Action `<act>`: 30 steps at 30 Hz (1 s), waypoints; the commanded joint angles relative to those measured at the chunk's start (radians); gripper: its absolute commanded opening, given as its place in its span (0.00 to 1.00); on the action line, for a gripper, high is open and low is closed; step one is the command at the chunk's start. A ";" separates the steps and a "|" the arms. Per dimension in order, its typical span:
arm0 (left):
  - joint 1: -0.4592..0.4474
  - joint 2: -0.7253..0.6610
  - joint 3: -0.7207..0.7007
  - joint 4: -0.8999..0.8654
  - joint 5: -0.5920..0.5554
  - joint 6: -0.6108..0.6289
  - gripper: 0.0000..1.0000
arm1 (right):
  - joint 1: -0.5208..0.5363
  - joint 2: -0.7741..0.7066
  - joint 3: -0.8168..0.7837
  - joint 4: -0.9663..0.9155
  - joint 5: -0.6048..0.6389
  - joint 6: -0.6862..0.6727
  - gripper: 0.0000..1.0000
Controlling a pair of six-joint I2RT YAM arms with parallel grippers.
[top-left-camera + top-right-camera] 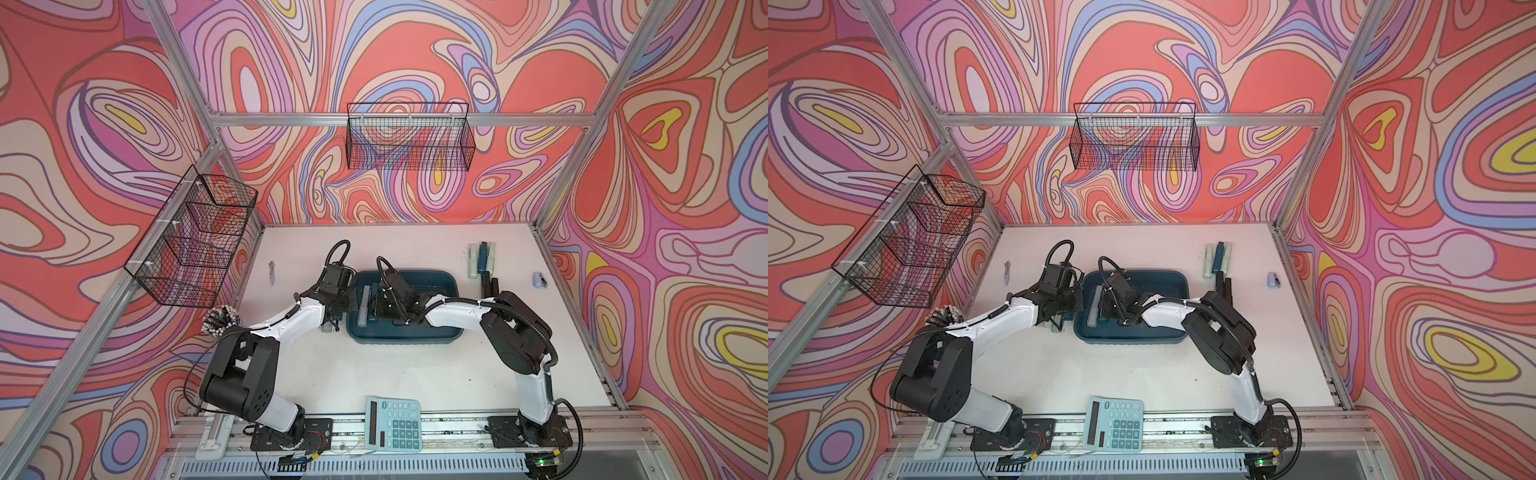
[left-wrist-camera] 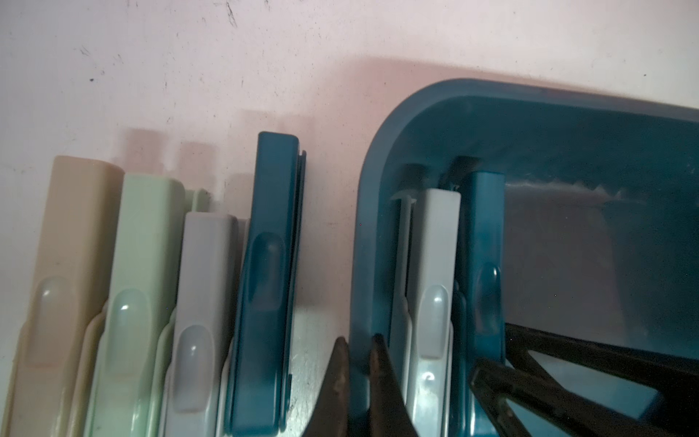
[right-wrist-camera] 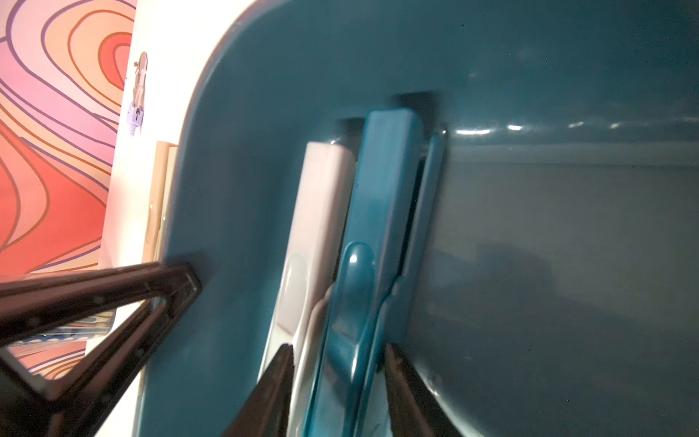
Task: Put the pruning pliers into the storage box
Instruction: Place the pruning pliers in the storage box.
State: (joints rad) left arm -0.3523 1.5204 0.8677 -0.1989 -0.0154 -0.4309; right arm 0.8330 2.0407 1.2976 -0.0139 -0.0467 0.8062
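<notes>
- The right gripper (image 3: 338, 346) hangs inside the storage box (image 1: 415, 338). Its jaws stand apart on either side of the dark teal pruning pliers (image 3: 386, 189), so it reads as ready to grip.
- Those pliers lie on the box floor against the grey pliers (image 3: 325, 196), by one end wall.
- The left gripper (image 2: 360, 340) is clenched on that end wall, probably to steady the box.
- Step in hand: picking up one tool.
- A row of four pliers (image 2: 151, 265) lies on the table (image 1: 374, 374) just outside that wall, and another cluster (image 1: 478, 259) lies beyond the box's far corner.
- Next, the right gripper needs to close on the teal tool, then lift it out.
</notes>
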 commanded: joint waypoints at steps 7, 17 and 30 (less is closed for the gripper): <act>0.003 0.000 -0.035 -0.037 0.008 -0.010 0.03 | 0.006 0.018 0.009 0.001 0.014 0.007 0.42; 0.003 -0.003 -0.033 -0.042 -0.005 -0.003 0.03 | -0.036 -0.173 -0.038 -0.120 0.128 -0.074 0.46; 0.004 0.019 -0.013 -0.036 0.002 0.005 0.03 | -0.377 -0.621 -0.307 -0.331 0.202 -0.158 0.46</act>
State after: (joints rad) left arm -0.3523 1.5173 0.8612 -0.1902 -0.0185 -0.4305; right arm 0.5011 1.4582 1.0550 -0.2386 0.1261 0.6716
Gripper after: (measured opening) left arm 0.073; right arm 0.459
